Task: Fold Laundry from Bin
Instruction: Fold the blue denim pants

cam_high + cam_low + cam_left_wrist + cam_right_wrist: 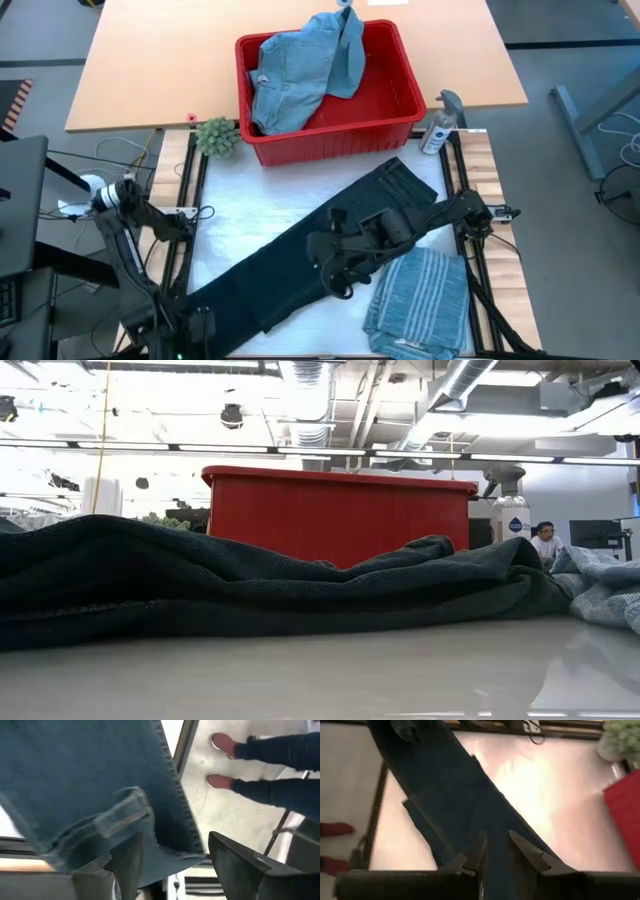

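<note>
**Inspector:** At mid-frame, high view: status?

**Arm:** My right gripper (497, 837) hangs over the long dark navy trousers (260, 275), jaws almost closed; I cannot tell if they hold cloth. My left gripper (174, 837), lower left, gapes, with a blue cloth edge in the gap.

**Inspector:** Recommendation?

**Arm:** Pinch one layer and fold it flat. The rectangular bright red plastic bin (400, 125) sits upper centre.

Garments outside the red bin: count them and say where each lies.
1. Dark navy trousers stretch diagonally across the white mat; a folded blue striped towel lies beside them, near the table's front right. Trousers may hide more.

Trousers (300, 255) before bin (400, 100), towel (420, 300) right.
</note>
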